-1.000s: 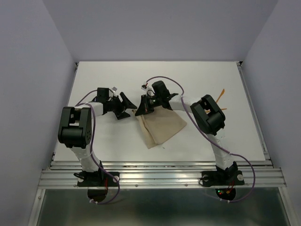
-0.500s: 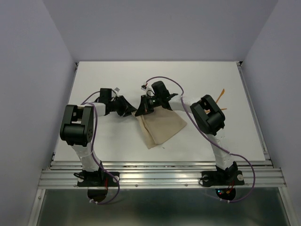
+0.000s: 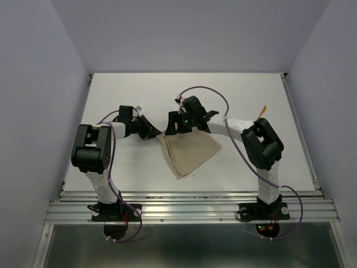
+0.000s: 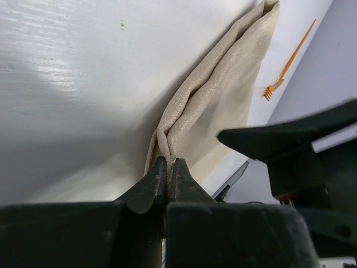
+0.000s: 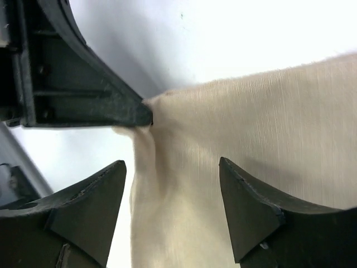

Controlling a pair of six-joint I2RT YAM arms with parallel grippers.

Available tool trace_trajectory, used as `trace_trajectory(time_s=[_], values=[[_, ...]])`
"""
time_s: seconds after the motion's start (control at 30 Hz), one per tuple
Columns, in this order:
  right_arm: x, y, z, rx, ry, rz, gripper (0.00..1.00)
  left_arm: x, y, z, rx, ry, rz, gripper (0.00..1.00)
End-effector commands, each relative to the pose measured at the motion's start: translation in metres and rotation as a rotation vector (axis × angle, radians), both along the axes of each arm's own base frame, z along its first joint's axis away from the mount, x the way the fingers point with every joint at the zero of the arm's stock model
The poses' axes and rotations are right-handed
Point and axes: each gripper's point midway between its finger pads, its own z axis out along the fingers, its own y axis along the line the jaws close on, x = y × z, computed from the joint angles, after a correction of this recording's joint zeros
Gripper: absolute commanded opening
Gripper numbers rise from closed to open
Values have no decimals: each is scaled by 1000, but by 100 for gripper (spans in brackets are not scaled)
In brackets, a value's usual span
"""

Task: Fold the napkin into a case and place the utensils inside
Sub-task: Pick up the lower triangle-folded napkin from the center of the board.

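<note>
Napkin (image 3: 192,153), tan, seemingly doubled, has one corner pinched in left gripper (image 4: 167,167) jaws; right gripper (image 5: 172,167) jaws gape empty.

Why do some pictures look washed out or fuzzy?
Left wrist: glare streaks the white table; the near left gripper looks slightly soft. Right wrist: table blown out white, napkin weave blurred by motion. Top external: even light, faint shadows.

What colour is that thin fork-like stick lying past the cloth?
The utensil is plain orange, clearest in the left wrist view.
</note>
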Motion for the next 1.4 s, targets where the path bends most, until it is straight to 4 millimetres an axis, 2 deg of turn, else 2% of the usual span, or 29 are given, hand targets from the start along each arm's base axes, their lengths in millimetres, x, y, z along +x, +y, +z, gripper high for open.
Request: trace_trajectory(time_s=[0.0, 0.1, 0.17, 0.2, 0.27, 0.33, 0.47, 0.5, 0.53, 0.63, 0.67, 0.9, 1.0, 1.13, 1.27, 1.37], values=[[-8, -14, 27, -249, -307, -106, 73, -3, -1, 7, -1, 14, 7, 0], [-28, -10, 27, -316, -380, -99, 74, -2, 1, 9, 15, 15, 11, 0], [-32, -11, 26, -368, -430, -113, 78, -1, 2, 9, 23, 16, 11, 0], [-40, -5, 25, -393, -467, -87, 80, -1, 2, 9, 25, 19, 12, 0], [-35, -6, 22, -440, -505, -97, 82, -1, 3, 7, 29, 27, 13, 0], [-43, 5, 15, -476, -520, -64, 82, 1, 3, 7, 30, 27, 14, 0], [-55, 9, 7, -567, -588, -38, 82, 3, 3, 8, 37, 24, 19, 0], [-53, 6, 6, -584, -591, -49, 81, 2, 4, 7, 40, 28, 18, 0], [-63, 3, 0, -621, -602, -40, 78, 4, 4, 9, 42, 23, 20, 0], [-70, -6, -4, -667, -628, -61, 72, 5, 4, 8, 48, 24, 20, 0], [-80, -7, -8, -677, -629, -45, 71, 5, 5, 8, 51, 26, 24, 0], [-102, -6, -13, -697, -646, -48, 66, 5, 6, 4, 61, 30, 22, 0], [-100, -11, -23, -748, -652, -81, 57, 6, 6, 5, 61, 27, 23, 0], [-96, -20, -25, -789, -665, -125, 35, 5, 7, 3, 66, 30, 26, 0], [-97, -20, -18, -771, -666, -123, 24, 6, 7, 1, 72, 31, 27, 0], [-101, -16, -16, -739, -657, -98, 22, 7, 7, 0, 74, 34, 28, 0]])
